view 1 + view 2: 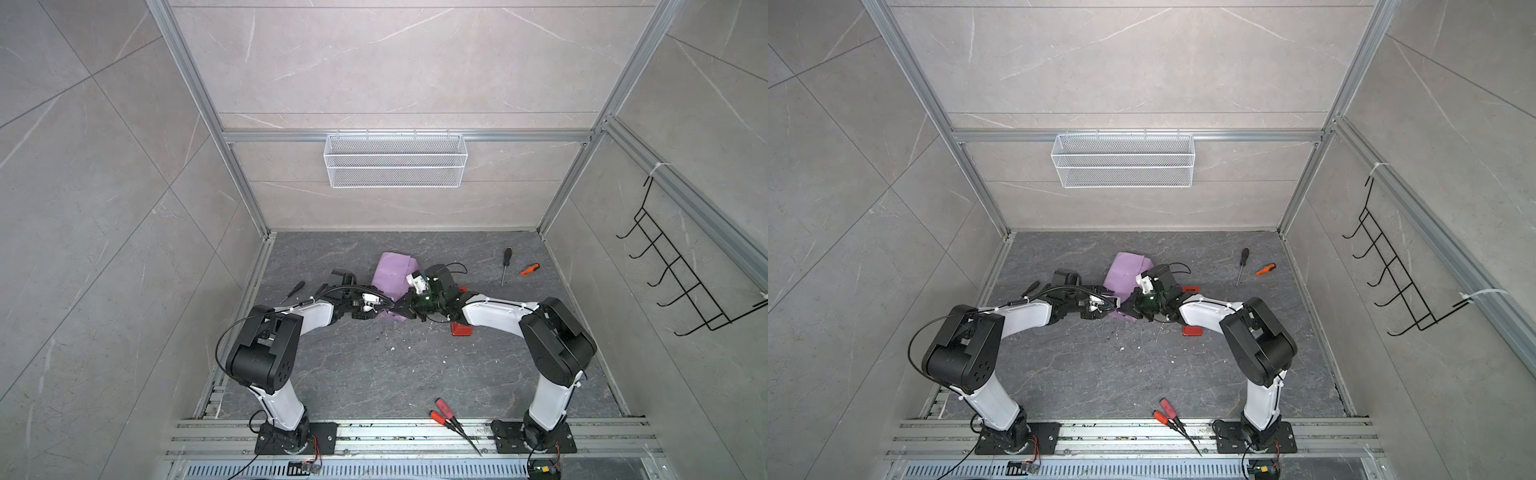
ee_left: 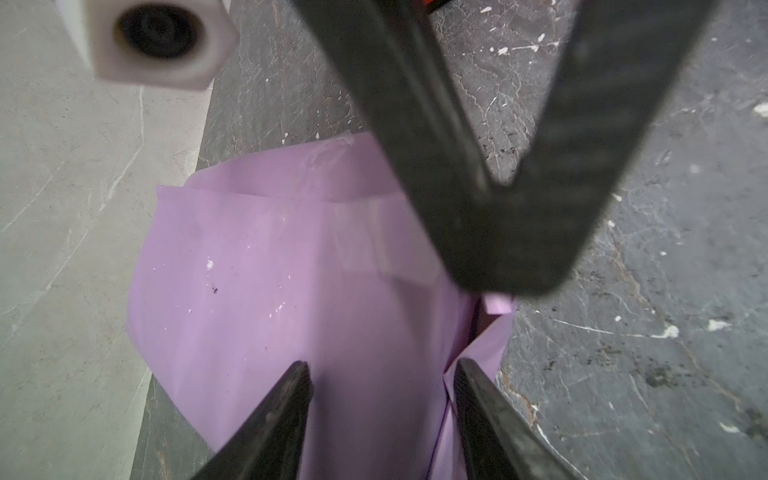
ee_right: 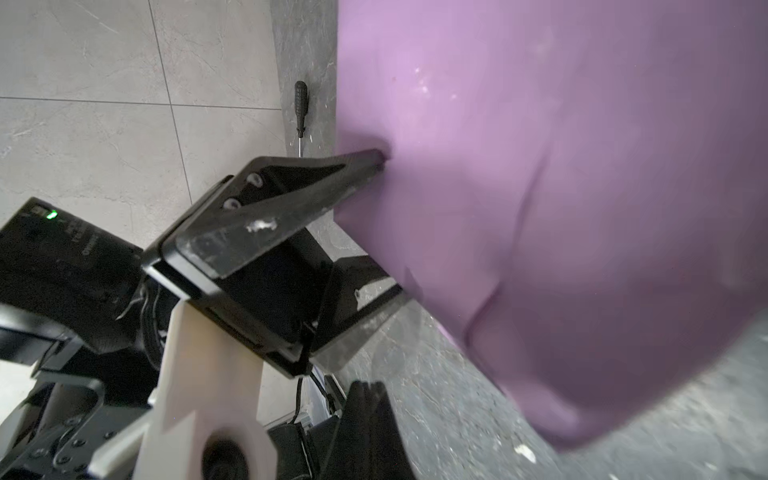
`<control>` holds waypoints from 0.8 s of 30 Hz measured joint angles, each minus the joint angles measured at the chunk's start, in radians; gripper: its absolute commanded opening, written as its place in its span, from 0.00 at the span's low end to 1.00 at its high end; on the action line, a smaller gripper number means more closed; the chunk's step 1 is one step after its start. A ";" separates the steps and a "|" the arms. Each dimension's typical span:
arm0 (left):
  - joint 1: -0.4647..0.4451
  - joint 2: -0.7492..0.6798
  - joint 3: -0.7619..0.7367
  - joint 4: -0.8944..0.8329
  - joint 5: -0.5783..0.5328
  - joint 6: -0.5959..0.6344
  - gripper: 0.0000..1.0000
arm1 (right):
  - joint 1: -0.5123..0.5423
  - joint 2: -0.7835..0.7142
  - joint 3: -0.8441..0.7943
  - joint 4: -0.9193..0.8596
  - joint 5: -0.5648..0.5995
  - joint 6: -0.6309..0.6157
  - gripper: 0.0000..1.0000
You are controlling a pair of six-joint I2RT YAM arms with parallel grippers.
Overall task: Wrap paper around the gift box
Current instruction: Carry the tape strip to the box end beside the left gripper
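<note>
A: In both top views the paper sits centre, toward the far side, bundled lilac-out; the gift box is hidden, probably inside.
B: Left wrist view: the left gripper clamps the bundle's sides at half width, seemingly steadying it; the right gripper is closed at a flap.
A: Nipping it?
B: Unclear. Right wrist view: a left fingertip dents the blurred paper.
</note>
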State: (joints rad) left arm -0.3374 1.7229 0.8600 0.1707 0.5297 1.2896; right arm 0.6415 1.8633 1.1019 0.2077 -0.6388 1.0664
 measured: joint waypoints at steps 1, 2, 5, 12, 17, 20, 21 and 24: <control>0.000 0.000 0.000 0.000 0.000 0.000 0.58 | 0.009 0.008 0.014 0.003 0.006 0.008 0.00; 0.000 0.000 0.000 0.000 0.001 -0.002 0.58 | 0.016 0.011 0.023 0.006 0.012 0.009 0.00; 0.000 0.000 0.000 0.001 0.001 -0.006 0.58 | 0.026 0.016 0.026 0.011 0.031 0.026 0.00; 0.000 0.000 0.000 0.001 0.001 -0.007 0.58 | 0.025 0.046 0.023 0.021 0.092 0.065 0.00; 0.000 0.000 0.000 0.002 0.001 -0.007 0.58 | 0.025 0.046 0.018 -0.013 0.128 0.076 0.00; 0.000 0.000 0.000 0.001 0.001 -0.007 0.58 | 0.025 0.050 0.018 -0.021 0.139 0.097 0.00; 0.000 0.000 0.000 0.001 0.001 -0.007 0.58 | 0.025 0.052 0.018 -0.023 0.143 0.102 0.00; 0.000 0.001 0.000 0.002 0.001 -0.007 0.58 | 0.025 0.057 0.018 -0.039 0.150 0.108 0.00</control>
State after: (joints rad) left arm -0.3374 1.7237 0.8600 0.1722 0.5304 1.2823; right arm 0.6666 1.9205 1.1202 0.1692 -0.4885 1.1744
